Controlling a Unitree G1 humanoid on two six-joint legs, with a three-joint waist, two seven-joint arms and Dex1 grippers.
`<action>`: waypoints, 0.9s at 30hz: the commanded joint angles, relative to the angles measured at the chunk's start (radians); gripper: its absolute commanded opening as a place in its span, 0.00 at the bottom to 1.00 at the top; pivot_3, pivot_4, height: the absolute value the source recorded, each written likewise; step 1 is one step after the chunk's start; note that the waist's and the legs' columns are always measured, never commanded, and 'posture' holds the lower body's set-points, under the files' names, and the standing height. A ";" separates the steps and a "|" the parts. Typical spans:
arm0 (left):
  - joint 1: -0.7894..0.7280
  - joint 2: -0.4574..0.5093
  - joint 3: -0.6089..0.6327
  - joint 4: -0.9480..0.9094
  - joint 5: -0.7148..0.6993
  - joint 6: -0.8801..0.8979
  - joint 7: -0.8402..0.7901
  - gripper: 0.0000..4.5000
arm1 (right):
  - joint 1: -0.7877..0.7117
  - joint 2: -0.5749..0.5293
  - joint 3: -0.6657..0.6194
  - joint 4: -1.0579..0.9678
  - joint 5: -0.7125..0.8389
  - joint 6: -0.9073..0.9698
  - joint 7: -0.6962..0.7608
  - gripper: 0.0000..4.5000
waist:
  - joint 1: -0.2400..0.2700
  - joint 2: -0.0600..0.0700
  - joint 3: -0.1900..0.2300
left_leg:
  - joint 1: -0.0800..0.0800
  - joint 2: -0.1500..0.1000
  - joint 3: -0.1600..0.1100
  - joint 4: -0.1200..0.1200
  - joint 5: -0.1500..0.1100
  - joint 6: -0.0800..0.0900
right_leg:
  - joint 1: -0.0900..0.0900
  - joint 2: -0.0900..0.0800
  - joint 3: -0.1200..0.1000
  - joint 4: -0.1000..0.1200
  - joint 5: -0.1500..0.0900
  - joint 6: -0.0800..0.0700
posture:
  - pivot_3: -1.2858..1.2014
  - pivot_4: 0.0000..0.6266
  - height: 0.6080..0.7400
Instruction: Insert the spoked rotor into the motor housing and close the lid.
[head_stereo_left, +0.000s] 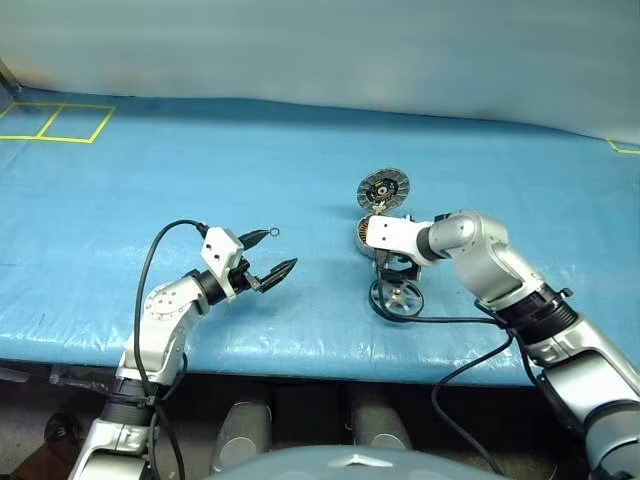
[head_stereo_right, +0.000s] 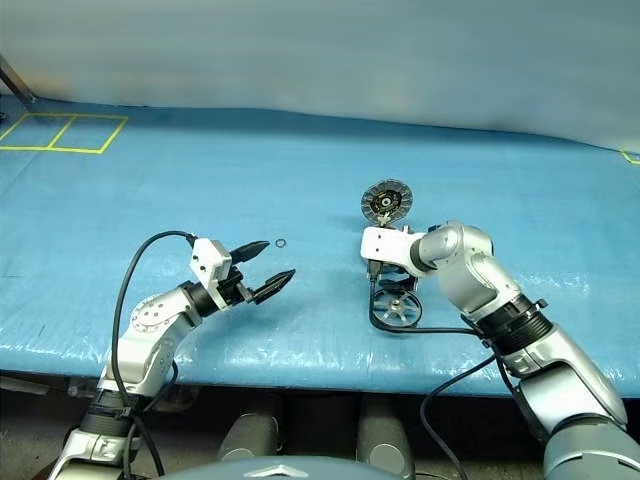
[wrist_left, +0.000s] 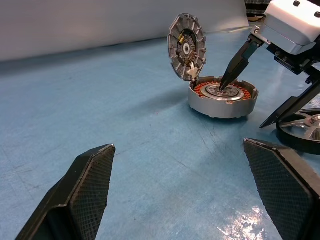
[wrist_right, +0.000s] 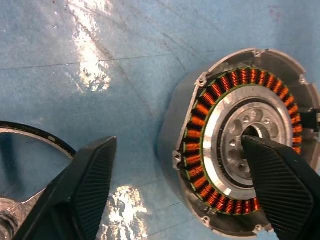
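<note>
The motor housing (wrist_left: 222, 97), a silver cup with copper windings, sits on the blue mat with its lid (wrist_left: 186, 46) standing upright at its far edge, striped inside facing the cup. The spoked rotor (head_stereo_left: 397, 298) lies flat on the mat just nearer than the housing. My right gripper (wrist_right: 178, 141) points down between them, open. One of its fingers (wrist_left: 235, 65) has its tip over the housing's silver centre, and the other (wrist_left: 292, 105) is outside the cup beside the rotor. My left gripper (head_stereo_left: 280, 250) hovers open and level to the left, holding nothing.
A tiny black ring (head_stereo_right: 280, 242) lies on the mat by my left gripper's far fingertip. A black cable (head_stereo_left: 440, 320) runs from the right arm past the rotor. Yellow tape squares (head_stereo_left: 60, 122) mark the far left. The mat's front edge (head_stereo_left: 300, 365) is close below both arms.
</note>
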 joint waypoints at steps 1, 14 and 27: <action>0.004 -0.006 0.005 -0.036 0.006 -0.025 0.008 1.00 | -0.025 0.013 -0.018 0.039 0.009 -0.001 0.011 0.80 | 0.000 0.000 0.000 | 0.000 0.000 0.000 0.000 0.000 0.000 | 0.000 0.000 0.000 0.000 0.000 0.000 | 0.52 0.24 1.00; 0.030 -0.001 0.007 -0.049 0.005 -0.029 0.024 1.00 | -0.028 0.050 -0.032 0.077 0.018 0.001 -0.002 0.48 | 0.001 -0.001 -0.001 | 0.002 0.000 0.000 0.000 0.000 0.000 | 0.002 0.000 0.000 0.000 0.000 0.000 | 0.52 0.24 1.00; 0.024 0.034 0.013 -0.049 0.004 -0.017 0.013 1.00 | 0.082 0.166 -0.025 -0.281 0.036 0.084 -0.072 0.48 | -0.014 0.000 0.000 | 0.002 0.000 0.000 0.000 0.000 0.000 | 0.000 0.000 0.000 0.002 0.000 0.000 | 0.52 0.24 1.00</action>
